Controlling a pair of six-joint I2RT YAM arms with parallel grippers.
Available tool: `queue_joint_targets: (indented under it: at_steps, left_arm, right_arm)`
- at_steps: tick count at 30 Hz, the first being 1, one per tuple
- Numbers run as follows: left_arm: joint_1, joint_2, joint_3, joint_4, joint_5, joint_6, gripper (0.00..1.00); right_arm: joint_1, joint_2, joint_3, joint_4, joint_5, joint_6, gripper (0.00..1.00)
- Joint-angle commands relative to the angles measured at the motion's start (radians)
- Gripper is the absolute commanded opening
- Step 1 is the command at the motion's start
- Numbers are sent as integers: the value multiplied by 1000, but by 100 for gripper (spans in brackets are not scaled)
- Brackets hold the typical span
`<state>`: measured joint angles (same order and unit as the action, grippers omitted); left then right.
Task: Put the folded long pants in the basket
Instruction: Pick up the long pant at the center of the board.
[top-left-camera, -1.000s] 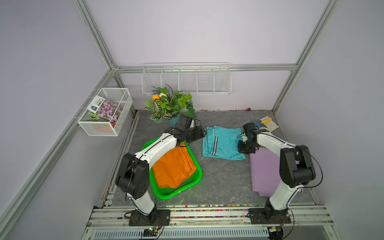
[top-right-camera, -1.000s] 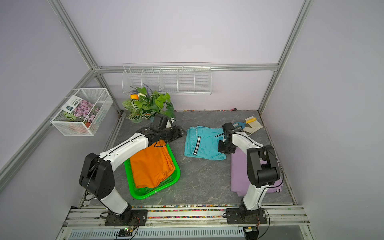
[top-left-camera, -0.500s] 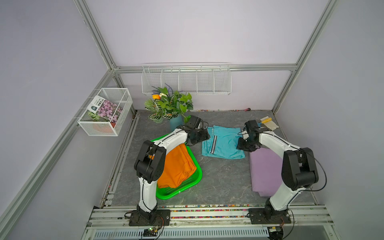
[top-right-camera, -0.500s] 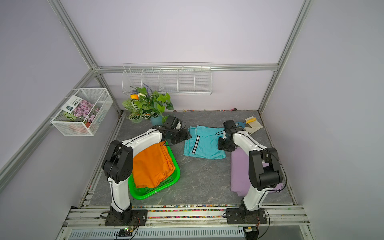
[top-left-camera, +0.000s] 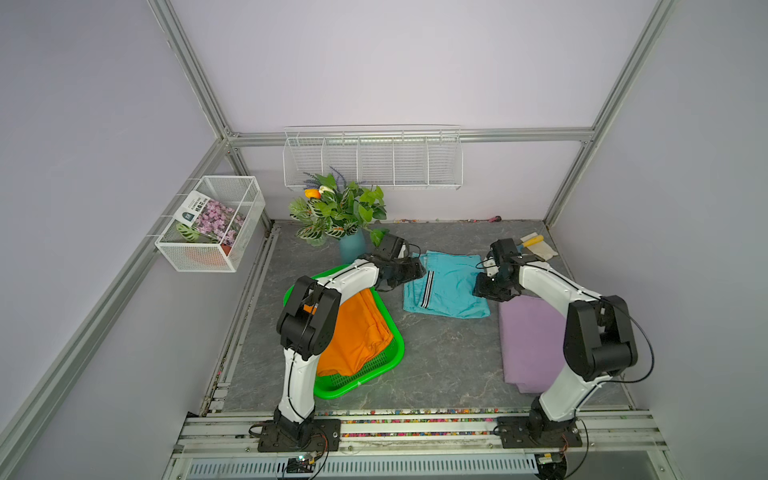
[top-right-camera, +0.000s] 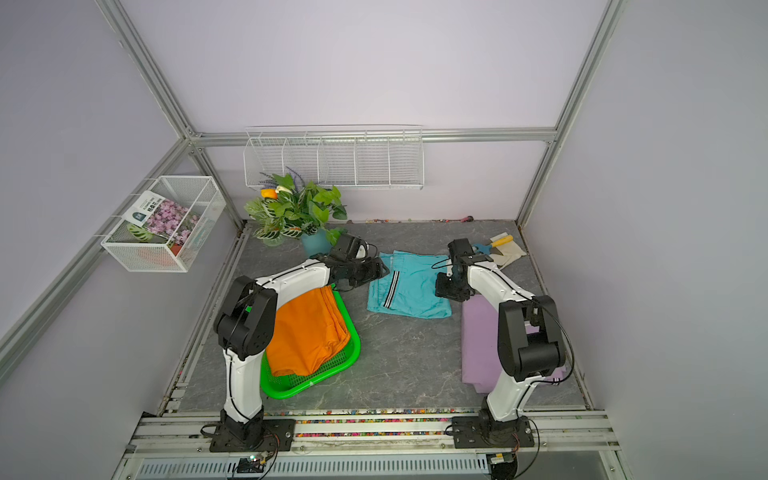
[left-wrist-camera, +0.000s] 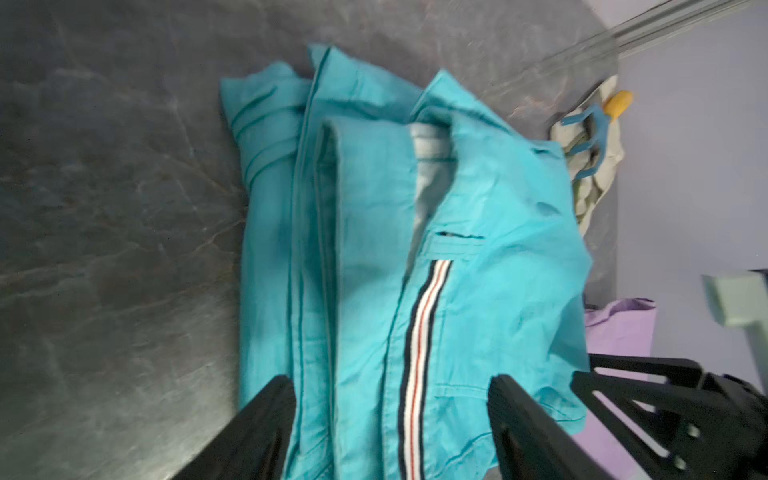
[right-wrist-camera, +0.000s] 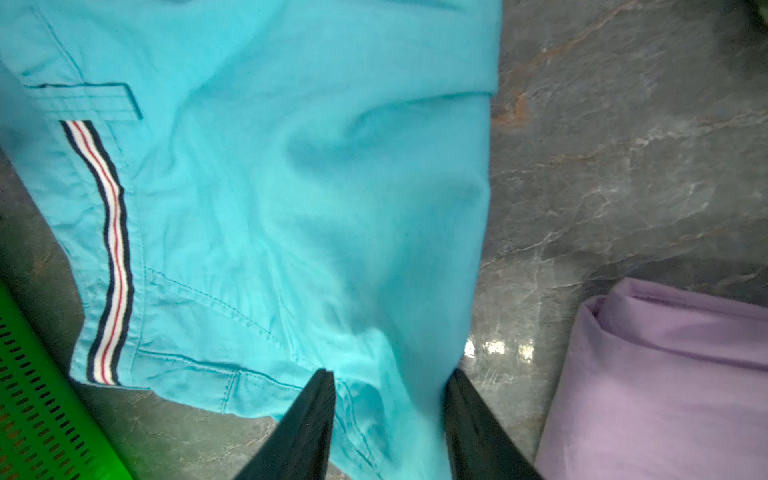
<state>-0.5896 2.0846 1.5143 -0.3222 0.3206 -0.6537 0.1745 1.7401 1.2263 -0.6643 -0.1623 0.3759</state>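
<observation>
Pants of folded teal cloth (top-left-camera: 446, 286) with a striped side lie on your grey worktop (top-left-camera: 436, 361), left claw (left-wrist-camera: 390, 384) spread wide at one edge, right claw (right-wrist-camera: 390, 376) parted over the opposite edge. Folded orange pants (top-left-camera: 357, 336) sit in the green perforated plastic basket (top-left-camera: 374, 368).

Left arm (top-left-camera: 357, 276): white shells, black joints.
Right arm (top-left-camera: 552, 286): the same white and black.
Cables (top-left-camera: 651, 357): thin, black, looping past the elbow.
Fingers (right-wrist-camera: 307, 428): black, tapered.
Base plates (top-left-camera: 297, 436): black, flat.
</observation>
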Motion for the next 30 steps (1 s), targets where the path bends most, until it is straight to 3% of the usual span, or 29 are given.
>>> queue_joint_targets:
  at_steps: [1,6,13,22,24,28,30]
  left_arm:
    - [3,41,34,-102,-57,51,78]
    - [13,47,12,-82,-58,44,78]
    - [13,69,-43,113,127,3,78]
    - [10,95,-49,155,197,-8,76]
    - [7,113,-26,128,199,3,62]
    - [7,136,31,31,177,54,10]
    - [7,131,37,-2,155,76,0]
  right_arm:
    - [-4,13,4,32,-20,-9,47]
    - [-4,12,2,44,-37,-9,47]
    - [-4,38,0,52,-61,-6,47]
    - [-4,51,3,37,-53,-19,47]
    - [-4,50,8,28,-44,-22,47]
    - [-14,51,13,32,-49,-20,50]
    - [-32,58,16,41,-81,-13,56]
